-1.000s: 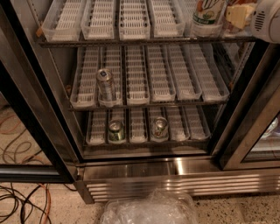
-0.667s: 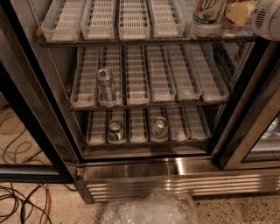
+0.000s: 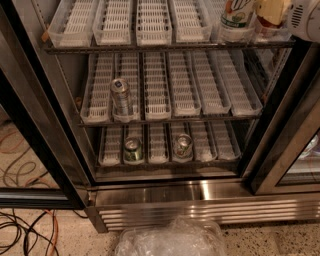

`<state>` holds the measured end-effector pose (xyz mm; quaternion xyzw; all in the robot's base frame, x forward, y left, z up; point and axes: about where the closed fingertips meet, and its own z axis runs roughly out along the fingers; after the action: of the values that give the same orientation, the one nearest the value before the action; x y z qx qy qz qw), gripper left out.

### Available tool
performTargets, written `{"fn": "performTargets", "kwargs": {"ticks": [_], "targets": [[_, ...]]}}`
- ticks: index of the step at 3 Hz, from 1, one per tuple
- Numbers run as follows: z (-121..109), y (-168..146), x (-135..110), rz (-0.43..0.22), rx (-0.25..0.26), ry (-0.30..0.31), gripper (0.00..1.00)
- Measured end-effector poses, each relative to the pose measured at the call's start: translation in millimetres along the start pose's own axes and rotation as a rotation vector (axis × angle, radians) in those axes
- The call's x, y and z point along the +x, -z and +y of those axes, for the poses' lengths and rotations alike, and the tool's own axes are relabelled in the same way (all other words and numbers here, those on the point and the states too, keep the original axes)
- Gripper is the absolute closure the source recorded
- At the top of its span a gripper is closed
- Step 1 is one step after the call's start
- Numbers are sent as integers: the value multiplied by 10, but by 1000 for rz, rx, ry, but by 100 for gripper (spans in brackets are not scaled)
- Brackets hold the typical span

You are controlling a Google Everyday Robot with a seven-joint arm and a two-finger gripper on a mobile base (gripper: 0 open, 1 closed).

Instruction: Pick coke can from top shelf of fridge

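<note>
Just right of the white-and-green can (image 3: 237,17), the upright coke can (image 3: 269,27) stands on the top shelf (image 3: 165,47), with the gripper (image 3: 284,12) farther right at its top; open or closed, I cannot tell.

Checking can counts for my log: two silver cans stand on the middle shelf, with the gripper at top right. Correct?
No: the camera view shows one silver can on the middle shelf; the gripper is at top right.

green lettering is showing on the white-and-green aluminium can (image 3: 237,19) at the upper right, but it is not reading clearly. the gripper (image 3: 295,15) is hovering just beside it.
</note>
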<state>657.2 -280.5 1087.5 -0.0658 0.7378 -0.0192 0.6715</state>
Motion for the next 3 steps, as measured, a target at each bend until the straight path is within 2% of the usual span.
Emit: {"fn": "performTargets", "kwargs": {"ticks": [1,2,3], "targets": [[46,-39,-35,-9,-5,-4,35],[113,-96,-37,-10,-14,-12,30],[241,-120,46,11,-31,-18,48]]}}
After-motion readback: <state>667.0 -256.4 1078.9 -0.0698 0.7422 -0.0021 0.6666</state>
